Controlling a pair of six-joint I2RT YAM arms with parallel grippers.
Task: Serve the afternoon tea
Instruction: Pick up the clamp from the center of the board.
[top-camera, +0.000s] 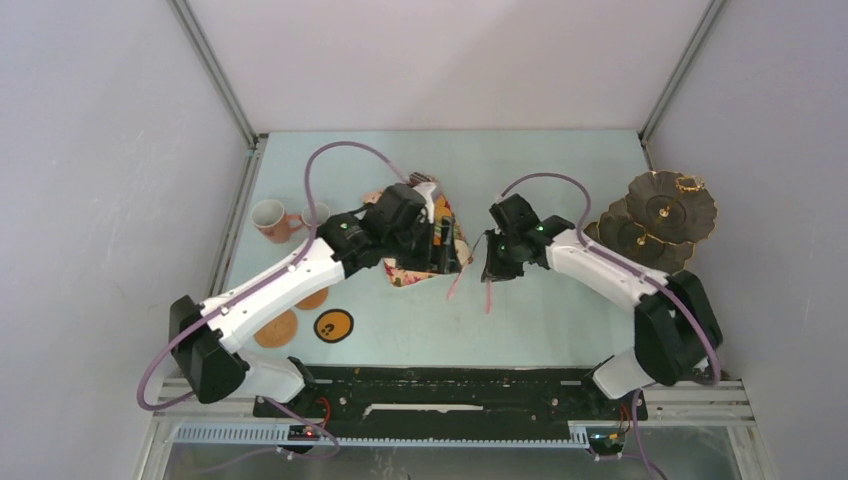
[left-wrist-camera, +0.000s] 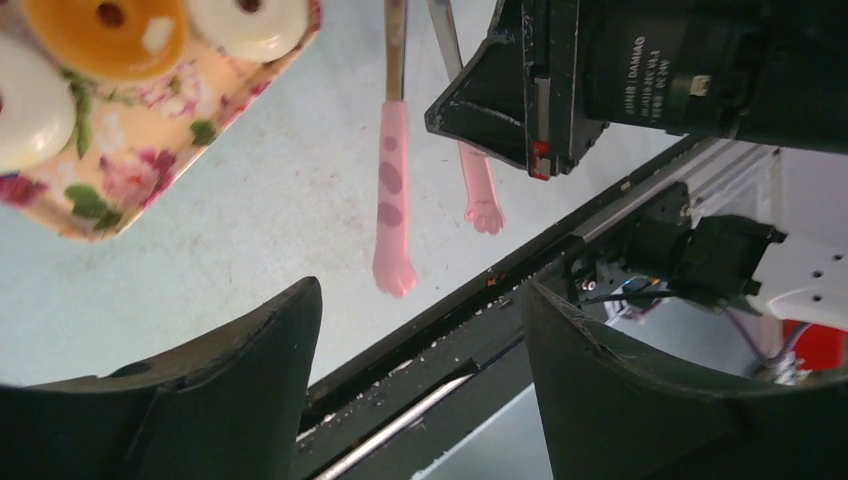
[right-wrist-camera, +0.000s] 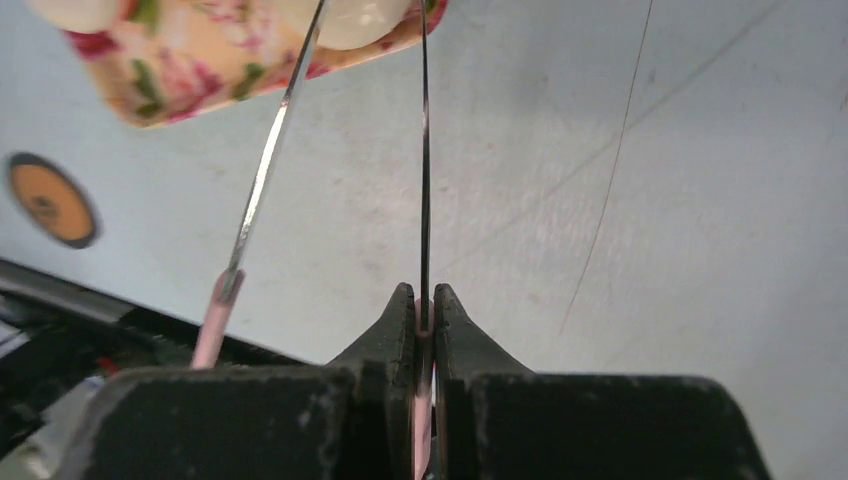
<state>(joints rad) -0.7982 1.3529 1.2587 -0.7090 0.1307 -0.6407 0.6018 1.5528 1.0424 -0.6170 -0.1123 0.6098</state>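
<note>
Small donuts, an orange one (left-wrist-camera: 105, 30) and a white one (left-wrist-camera: 250, 20), lie on the floral tray (left-wrist-camera: 110, 180) at mid table. My left gripper (left-wrist-camera: 420, 290) hangs open over the tray's near corner with nothing between its fingers. My right gripper (right-wrist-camera: 425, 300) is shut on one arm of the pink tongs (right-wrist-camera: 424, 150); the other arm (right-wrist-camera: 262, 180) splays free to the left. The tongs' pink paw tips (left-wrist-camera: 393, 200) point toward the table's front edge. The dark three-tier stand (top-camera: 660, 220) sits at the right. Two mugs (top-camera: 268, 218) stand at the left, coasters (top-camera: 333, 325) in front of them.
The tray (top-camera: 405, 275) is mostly hidden under my left arm in the top view. A black rail (top-camera: 450, 395) runs along the near table edge. Side walls close in the table left and right. One coaster (right-wrist-camera: 50, 200) shows at the left of the right wrist view.
</note>
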